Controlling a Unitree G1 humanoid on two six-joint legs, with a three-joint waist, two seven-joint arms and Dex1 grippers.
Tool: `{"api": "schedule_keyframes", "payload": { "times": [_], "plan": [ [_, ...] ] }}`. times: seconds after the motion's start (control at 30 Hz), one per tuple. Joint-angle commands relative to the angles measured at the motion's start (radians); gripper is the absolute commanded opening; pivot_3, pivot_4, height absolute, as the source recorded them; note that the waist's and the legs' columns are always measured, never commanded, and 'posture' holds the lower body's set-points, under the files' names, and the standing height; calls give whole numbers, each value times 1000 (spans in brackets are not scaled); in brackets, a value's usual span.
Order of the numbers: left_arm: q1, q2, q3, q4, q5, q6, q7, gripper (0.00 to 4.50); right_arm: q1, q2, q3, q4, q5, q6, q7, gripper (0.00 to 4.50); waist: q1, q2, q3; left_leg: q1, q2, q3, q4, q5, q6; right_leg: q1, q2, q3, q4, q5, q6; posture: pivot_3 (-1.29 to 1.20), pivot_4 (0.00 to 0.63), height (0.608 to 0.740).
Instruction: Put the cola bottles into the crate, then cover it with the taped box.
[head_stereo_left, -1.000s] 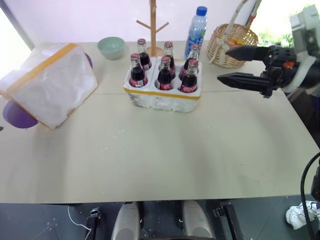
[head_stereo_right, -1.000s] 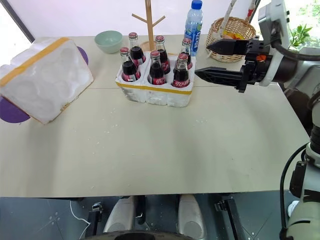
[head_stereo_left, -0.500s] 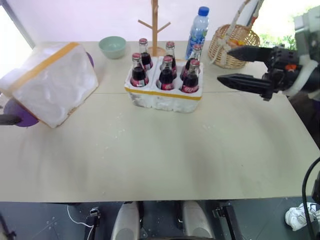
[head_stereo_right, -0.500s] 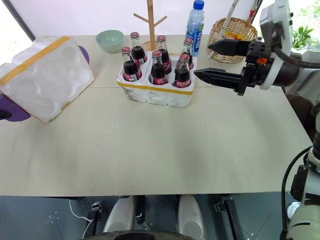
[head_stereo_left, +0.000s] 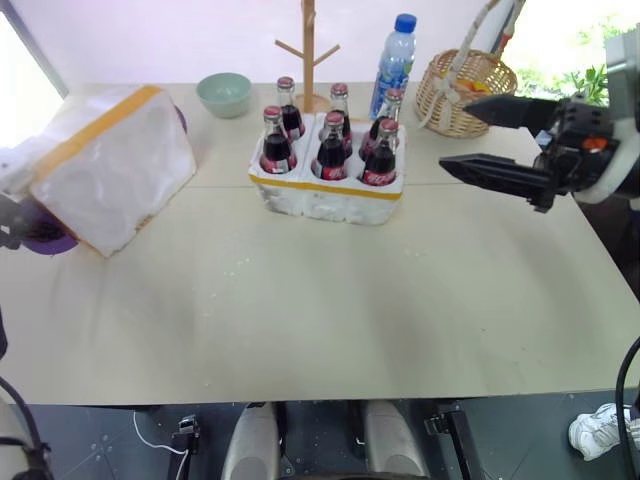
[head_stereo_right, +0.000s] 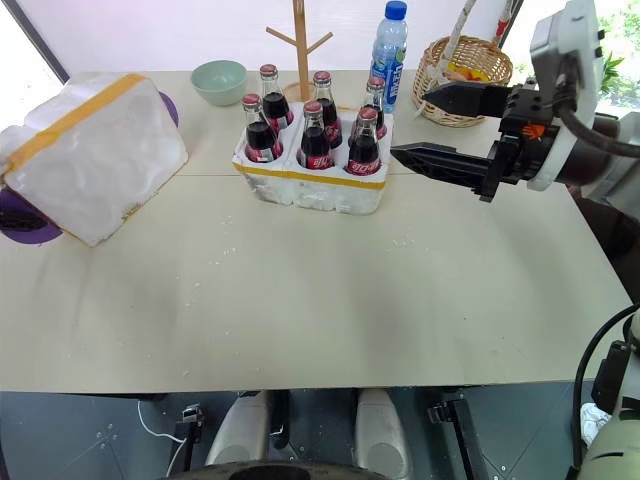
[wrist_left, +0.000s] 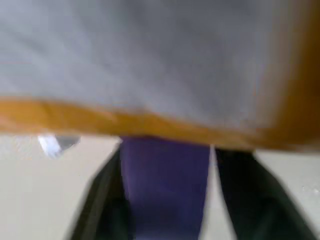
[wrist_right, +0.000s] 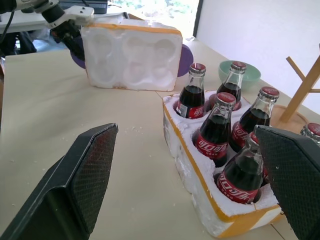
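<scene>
Head stereo overhead; wrist views near table (head_stereo_left: 330, 300)

We note taped box (head_stereo_right: 92, 155): white styrofoam, grainy matt, glossy yellow tape band. Crate (head_stereo_right: 315, 180): same rough foam, crumbly edges. Cola bottles (wrist_right: 218, 132): glossy glass, red caps, printed labels. Table (head_stereo_right: 320, 300): smooth matt beige. Rack (head_stereo_right: 298, 50): bare wood. Basket (head_stereo_right: 463, 75): woven wicker. Bowl (head_stereo_right: 219, 80): smooth green glaze. Right gripper (wrist_right: 195, 187) pads: black, fine-textured matt.
</scene>
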Motion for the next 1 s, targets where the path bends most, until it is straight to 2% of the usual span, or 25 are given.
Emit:
{"api": "schedule_keyframes", "payload": {
  "times": [0.03,0.3,0.4,0.57,0.7,0.83,1.0],
  "plan": [
    [-8,1,16,7,10,0,20,366,3,-21,-44,-26,16,-11,-16,4500,1,0,0,0,0,0,0,0,0,0,0,0,0,0,0,0,150,740],
    [-37,12,87,-32,-44,-86,61,366,85,-63,-56,-35,17,2,3,4500,1,-1,0,0,0,-1,2,0,0,1,0,0,1,0,0,0,150,740],
    [-38,-3,155,-90,-107,-250,82,366,120,-60,-77,-45,6,-6,-27,4500,2,-1,0,0,0,-1,2,0,0,1,0,0,1,0,0,0,150,740],
    [-73,-81,228,-168,-147,-473,307,366,156,-40,-115,-64,45,6,-64,4500,11,-2,0,0,0,-2,3,0,0,3,-1,-1,0,1,1,0,150,740],
    [-130,-163,171,-192,-62,-651,500,366,164,-23,-123,-79,83,11,-104,4500,19,-2,0,1,-1,-2,3,0,0,3,0,0,0,2,3,0,150,740],
    [-206,-249,66,-156,84,-801,739,366,163,-4,-126,-92,118,16,-155,4500,23,-2,0,1,-1,-2,3,0,0,4,0,0,0,2,4,0,150,740],
    [-277,-343,-47,-98,225,-891,972,366,200,5,-148,-133,155,20,-216,4500,23,-2,0,1,-1,-2,4,0,0,5,0,0,-1,3,5,0,150,740]
  ]
}}
